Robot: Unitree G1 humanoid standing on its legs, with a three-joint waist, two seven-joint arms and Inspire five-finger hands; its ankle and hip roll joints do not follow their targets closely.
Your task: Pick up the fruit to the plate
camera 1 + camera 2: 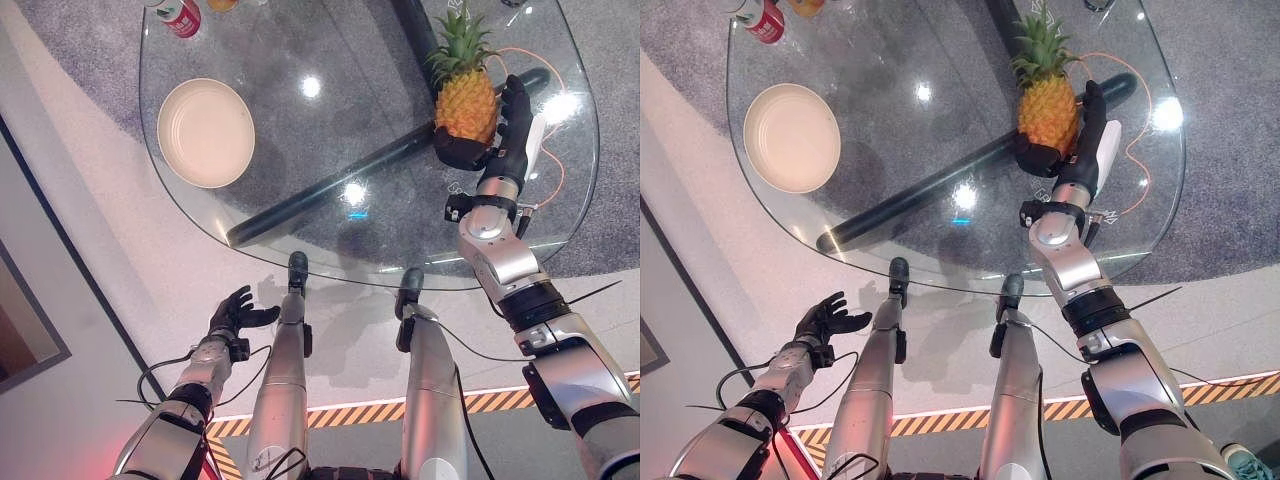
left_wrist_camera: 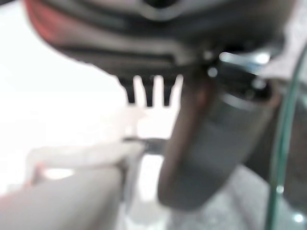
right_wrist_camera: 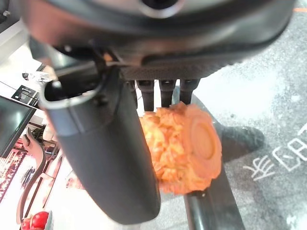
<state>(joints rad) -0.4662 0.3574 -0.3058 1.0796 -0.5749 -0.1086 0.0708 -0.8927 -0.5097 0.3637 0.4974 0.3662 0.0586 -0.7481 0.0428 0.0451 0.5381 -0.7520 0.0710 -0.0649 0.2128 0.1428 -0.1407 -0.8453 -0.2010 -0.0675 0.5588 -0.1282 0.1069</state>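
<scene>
Grasp step: right hand (image 1: 505,135) is open round the pineapple (image 1: 465,100), about to close, thumb under its base, fruit at the glass table's (image 1: 330,150) right side. Left hand (image 1: 235,312) hangs relaxed below the edge. Next: lift, carry across to the plate (image 1: 205,132) far left, keep the grip firm; looks top-heavy.

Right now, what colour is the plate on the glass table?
Cream, plain with no pattern. The plate shows best in the left eye view.
</scene>
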